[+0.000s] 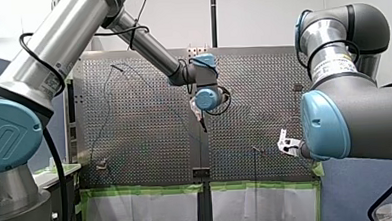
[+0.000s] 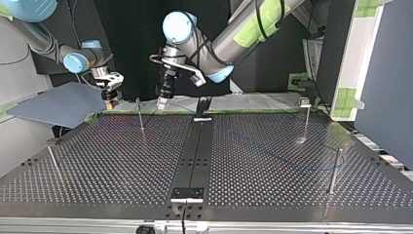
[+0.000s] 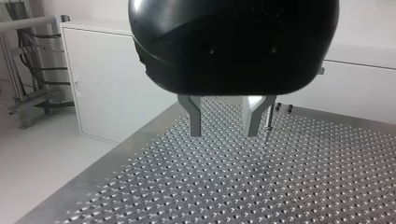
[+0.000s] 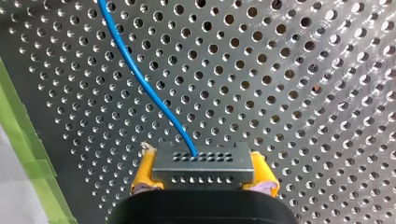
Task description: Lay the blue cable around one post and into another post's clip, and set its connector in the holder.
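In the right wrist view my right gripper (image 4: 203, 184) is shut on a grey connector (image 4: 203, 167), held between its yellow pads (image 4: 142, 175). The blue cable (image 4: 140, 77) runs out of the connector and away over the perforated table. In the top view this gripper (image 2: 111, 102) hangs over the table's far left corner, and a faint blue cable (image 2: 287, 158) lies across the table's right half. My left gripper (image 3: 224, 134) stands open above the plate with nothing between its metal fingers (image 3: 196, 122). It hovers near the far middle (image 2: 162, 103), beside a black holder (image 2: 202, 107).
Thin posts stand on the table (image 2: 112, 165): one near the far left (image 2: 140, 116), one with a clip at the far right (image 2: 306, 117), one at the right (image 2: 334, 170), one at the left (image 2: 53, 161). A black rail (image 2: 195, 151) runs down the middle.
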Controlling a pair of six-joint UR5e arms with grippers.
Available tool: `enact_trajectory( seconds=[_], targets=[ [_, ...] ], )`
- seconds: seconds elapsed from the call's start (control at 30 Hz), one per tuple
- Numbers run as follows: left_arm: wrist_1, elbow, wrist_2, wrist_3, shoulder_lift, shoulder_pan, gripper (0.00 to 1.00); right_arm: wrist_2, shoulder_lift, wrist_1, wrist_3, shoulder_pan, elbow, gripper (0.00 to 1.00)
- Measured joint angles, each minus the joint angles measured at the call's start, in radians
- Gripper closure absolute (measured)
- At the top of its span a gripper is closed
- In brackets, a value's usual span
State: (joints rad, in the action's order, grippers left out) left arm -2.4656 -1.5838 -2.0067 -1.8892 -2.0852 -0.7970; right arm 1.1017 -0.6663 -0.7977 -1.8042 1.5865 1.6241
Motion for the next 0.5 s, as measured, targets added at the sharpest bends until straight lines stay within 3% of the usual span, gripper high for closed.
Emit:
enact_trajectory(
  seconds=[0.5],
  targets=[
    [-0.001, -0.152, 0.0, -0.004, 0.152, 0.011, 0.0, -0.002, 0.0, -0.008, -0.007, 0.005, 0.0, 1.0]
  ],
)
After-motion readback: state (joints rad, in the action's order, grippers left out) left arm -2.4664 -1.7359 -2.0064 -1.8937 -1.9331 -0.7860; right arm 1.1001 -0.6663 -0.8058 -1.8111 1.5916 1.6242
